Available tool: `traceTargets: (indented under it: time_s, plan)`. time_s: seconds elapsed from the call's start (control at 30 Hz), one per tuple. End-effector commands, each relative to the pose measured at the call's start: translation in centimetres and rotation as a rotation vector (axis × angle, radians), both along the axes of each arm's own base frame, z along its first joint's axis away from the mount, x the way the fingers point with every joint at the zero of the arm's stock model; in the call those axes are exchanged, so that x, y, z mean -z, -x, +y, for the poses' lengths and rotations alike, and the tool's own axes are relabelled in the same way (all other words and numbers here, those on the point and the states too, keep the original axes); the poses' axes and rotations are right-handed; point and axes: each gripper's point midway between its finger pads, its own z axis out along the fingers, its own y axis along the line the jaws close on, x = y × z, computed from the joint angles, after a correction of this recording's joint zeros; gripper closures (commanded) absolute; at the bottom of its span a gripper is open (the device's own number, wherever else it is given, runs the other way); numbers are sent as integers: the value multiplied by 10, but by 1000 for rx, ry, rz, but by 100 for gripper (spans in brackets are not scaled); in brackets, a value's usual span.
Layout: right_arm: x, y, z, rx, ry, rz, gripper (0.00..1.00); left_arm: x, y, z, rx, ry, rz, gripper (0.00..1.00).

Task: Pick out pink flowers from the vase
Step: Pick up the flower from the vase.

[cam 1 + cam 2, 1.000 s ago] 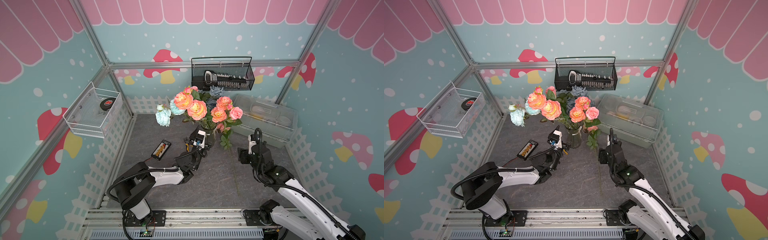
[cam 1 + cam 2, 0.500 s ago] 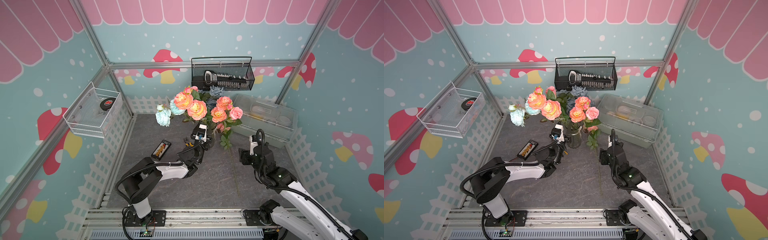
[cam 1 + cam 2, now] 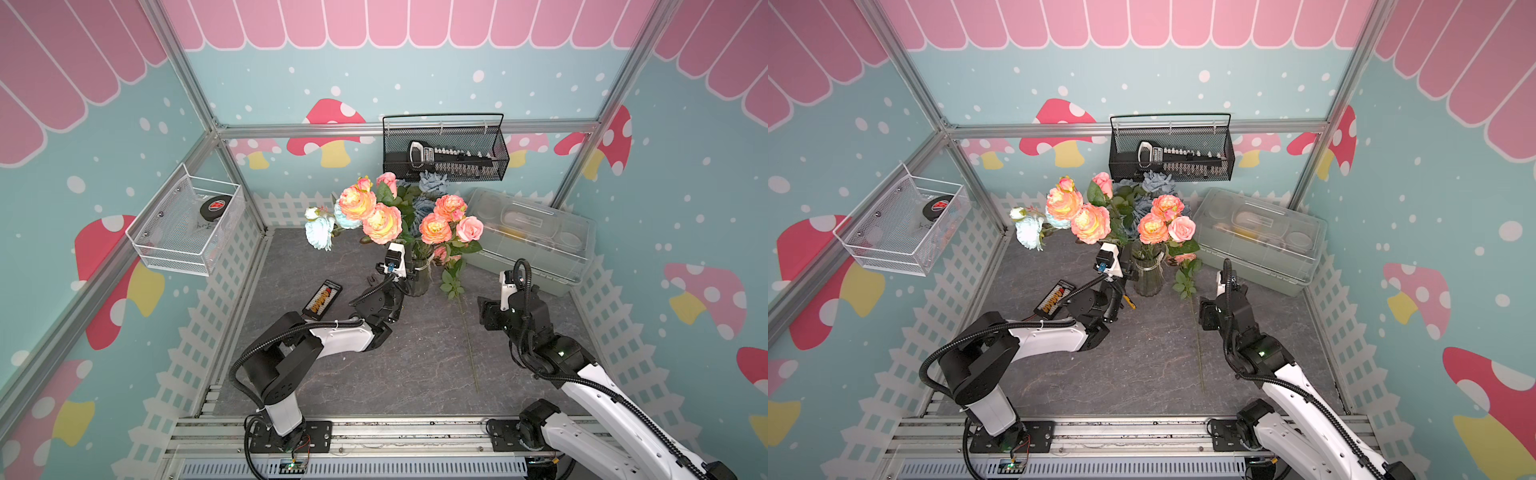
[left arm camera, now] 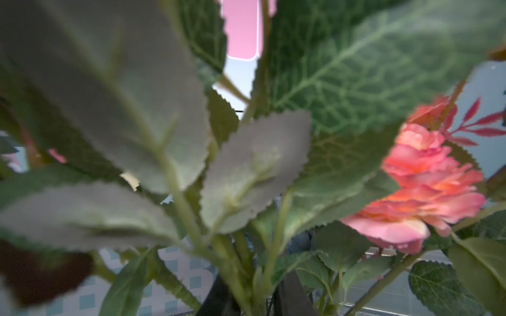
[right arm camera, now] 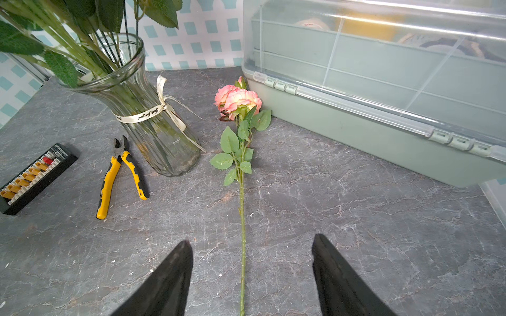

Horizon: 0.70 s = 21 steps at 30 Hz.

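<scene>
The clear ribbed vase (image 3: 420,279) (image 3: 1148,279) (image 5: 153,128) stands mid-table with a ribbon round its neck. It holds several pink flowers (image 3: 382,222) (image 3: 1090,222) (image 4: 421,191). My left gripper (image 3: 409,272) (image 3: 1128,266) (image 4: 253,290) is at the vase's rim, and its dark fingers (image 4: 219,298) are pressed against a bunch of green stems. I cannot tell which bloom they carry. One more pink flower (image 5: 238,99) (image 3: 446,253) lies flat on the table beside the vase. My right gripper (image 5: 252,239) (image 3: 484,313) hovers open over its stem, touching nothing.
Yellow-handled pliers (image 5: 120,175) and a black connector strip (image 5: 35,177) (image 3: 323,299) lie left of the vase. A large translucent plastic box (image 3: 532,237) (image 5: 383,82) stands at the back right. Black (image 3: 444,153) and white (image 3: 187,220) wire baskets hang on the walls. Pale blue blooms (image 3: 320,232) lean out leftward.
My left gripper has pushed forward into the stems at the vase's neck and its jaws have closed. The right arm has barely moved.
</scene>
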Motion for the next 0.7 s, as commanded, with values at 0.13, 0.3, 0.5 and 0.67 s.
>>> traceTargets:
  time_s: [0.13, 0.3, 0.5, 0.67]
  plan:
    - [-2, 2, -1, -6, 3, 1, 32, -25, 11, -10, 63, -6, -39, 100]
    - [-2, 1, 1, -11, -4, -5, 32, -43, 20, -15, 86, -34, -59, 100]
    - [-4, -1, 4, -19, -15, -12, 32, -74, 32, -11, 121, -54, -57, 100]
    - [-8, -4, 13, -52, -44, -26, 32, -108, 42, -5, 148, -95, -25, 100]
